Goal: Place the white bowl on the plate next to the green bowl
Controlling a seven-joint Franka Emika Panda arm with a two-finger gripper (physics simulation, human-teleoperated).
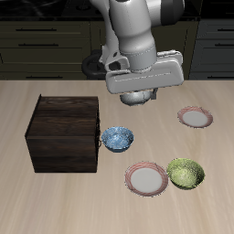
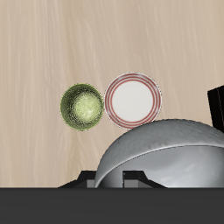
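Note:
My gripper (image 1: 136, 90) is shut on the white bowl (image 1: 138, 97), holding it by the rim well above the table. In the wrist view the white bowl (image 2: 166, 150) is a large pale dome right at the gripper (image 2: 110, 178). The plate (image 1: 146, 178) with the pinkish-red rim lies near the table's front edge, touching or almost touching the green bowl (image 1: 186, 173). Both lie below and nearer the front than the held bowl. The wrist view shows the plate (image 2: 133, 98) empty, with the green bowl (image 2: 82, 107) beside it.
A second, look-alike plate (image 1: 195, 117) lies farther back. A blue-and-white speckled bowl (image 1: 117, 139) sits beside a dark wooden box (image 1: 64, 134), whose corner shows in the wrist view (image 2: 216, 109).

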